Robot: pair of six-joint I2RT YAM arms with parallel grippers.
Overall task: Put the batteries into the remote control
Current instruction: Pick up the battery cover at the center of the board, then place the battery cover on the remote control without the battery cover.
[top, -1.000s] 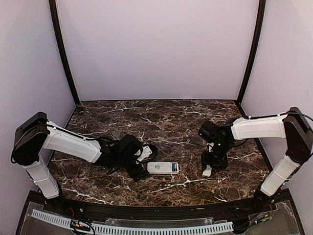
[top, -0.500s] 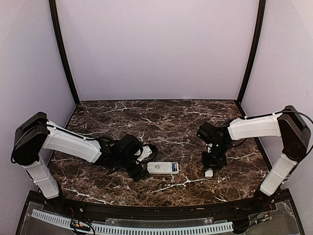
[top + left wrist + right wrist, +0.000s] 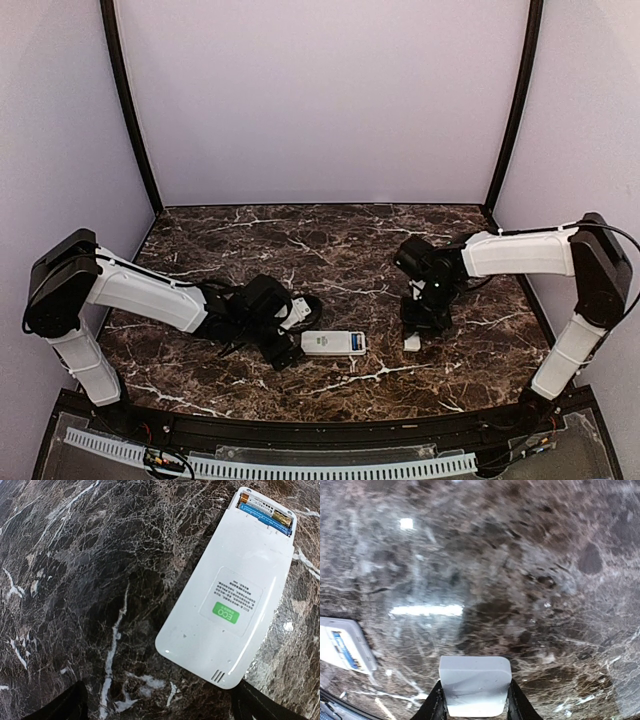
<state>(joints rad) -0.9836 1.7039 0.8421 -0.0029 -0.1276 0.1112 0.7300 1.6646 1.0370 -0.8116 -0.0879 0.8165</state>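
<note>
Dark marble surface [image 3: 330, 240], with both arms low over it. The remote control [image 3: 230, 605] lies face down, label side up, roughly midway between the two arms. Its bay, at the end nearer the right arm, is uncovered.

The left hand [image 3: 285, 350] is spread as wide as it goes. The remote's closed end sits right at its fingertips, with no contact that I can make out. The right hand [image 3: 420, 322] is off to the remote's right, well apart from it, pinching the little white battery cover [image 3: 475, 685] by its sides. The batteries [image 3: 265, 517] look seated already, blue with gold ends down in the bay, so I reckon the job left is getting that lid on.

How I'd play it:
- Bring the cover in flat and lined up with the remote's long axis.
- Land it just short of the bay edge and slide it home rather than pressing straight down.
- Close the left hand on the remote's far end first, or it'll skate on that polished stone.
- Keep the pinch light so the thin cover doesn't bow.
</note>
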